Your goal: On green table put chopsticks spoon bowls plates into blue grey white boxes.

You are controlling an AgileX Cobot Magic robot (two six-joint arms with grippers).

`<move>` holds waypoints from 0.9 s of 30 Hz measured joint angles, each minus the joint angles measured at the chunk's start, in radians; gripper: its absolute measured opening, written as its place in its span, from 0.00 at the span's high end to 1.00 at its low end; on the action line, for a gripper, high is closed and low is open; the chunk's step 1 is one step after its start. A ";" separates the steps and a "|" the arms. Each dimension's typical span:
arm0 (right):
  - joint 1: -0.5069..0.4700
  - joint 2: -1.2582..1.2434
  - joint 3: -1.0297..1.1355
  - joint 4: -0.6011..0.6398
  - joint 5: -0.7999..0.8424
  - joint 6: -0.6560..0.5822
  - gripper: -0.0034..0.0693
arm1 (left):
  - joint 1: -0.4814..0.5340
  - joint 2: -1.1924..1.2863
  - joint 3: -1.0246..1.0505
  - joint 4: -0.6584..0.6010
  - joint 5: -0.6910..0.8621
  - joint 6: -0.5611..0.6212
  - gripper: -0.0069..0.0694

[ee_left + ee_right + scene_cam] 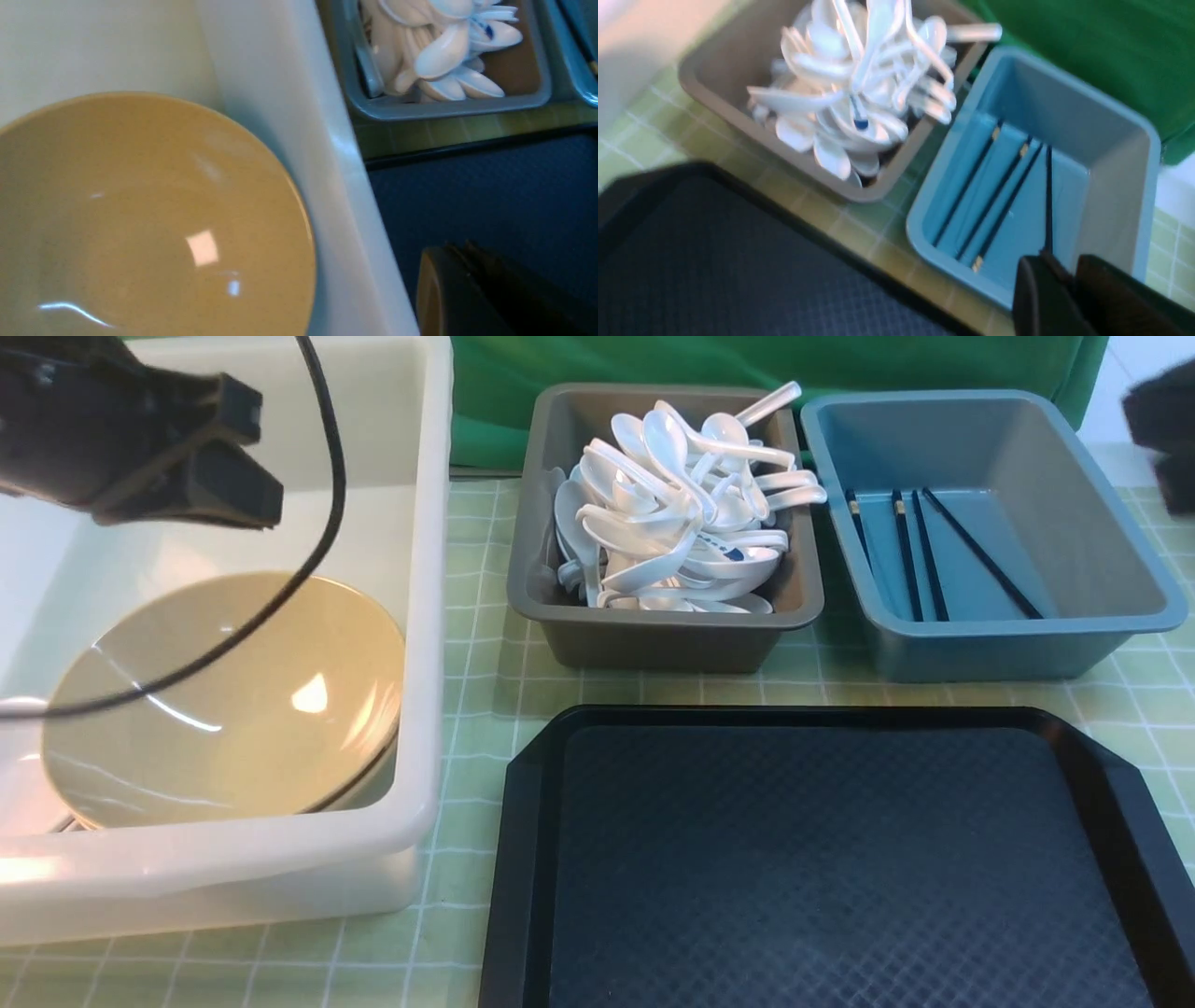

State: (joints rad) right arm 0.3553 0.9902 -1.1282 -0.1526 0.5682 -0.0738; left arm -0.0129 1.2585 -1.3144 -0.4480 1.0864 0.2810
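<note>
Judged near the end of the sorting: black tray (840, 859) bare on the green tabletop (476, 644), nothing left on it to carry. Left gripper (238, 490) hung above the white box (425, 616), jaws pressed together and holding nothing, with the tan bowl (224, 709) resting tilted inside that box below it. Right gripper (1069, 284) seen only as dark fingers near the blue box (1120, 186) in its wrist view, and as a dark shape at the far right edge of the front view; fingers close together with a narrow gap, nothing visibly between them, though not fully certain. Likely next: lift both arms clear and back away, since no loose tableware showed outside the boxes. Counted: three boxes, one white, one grey, one blue; one tray; one bowl visible, with perhaps a rim of another piece beneath it, too hidden to tell. Chopsticks (920, 560) in the blue box numbered four, dark, three roughly parallel and one slanting away to the side. White spoons (686, 504) heaped in the grey box (653, 635), tangled and overlapping, well over a dozen, not countable exactly. No plate made out for certain anywhere.
</note>
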 joint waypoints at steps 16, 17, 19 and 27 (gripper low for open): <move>0.000 -0.858 0.803 0.006 -0.367 0.143 0.92 | -0.109 -1.016 0.690 0.139 -0.141 -0.010 0.91; 0.000 -0.886 0.815 0.005 -0.368 0.136 0.92 | -0.109 -1.087 0.743 0.150 -0.193 -0.021 0.91; 0.000 -0.904 0.820 0.005 -0.377 0.132 0.92 | -0.109 -1.173 0.793 0.154 -0.282 -0.030 0.91; 0.000 -0.910 0.829 0.005 -0.372 0.132 0.92 | -0.109 -1.273 0.882 0.154 -0.479 -0.040 0.91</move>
State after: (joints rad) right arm 0.3553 0.0806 -0.2988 -0.1471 0.1963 0.0586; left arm -0.1215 -0.0145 -0.4325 -0.2945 0.6072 0.2411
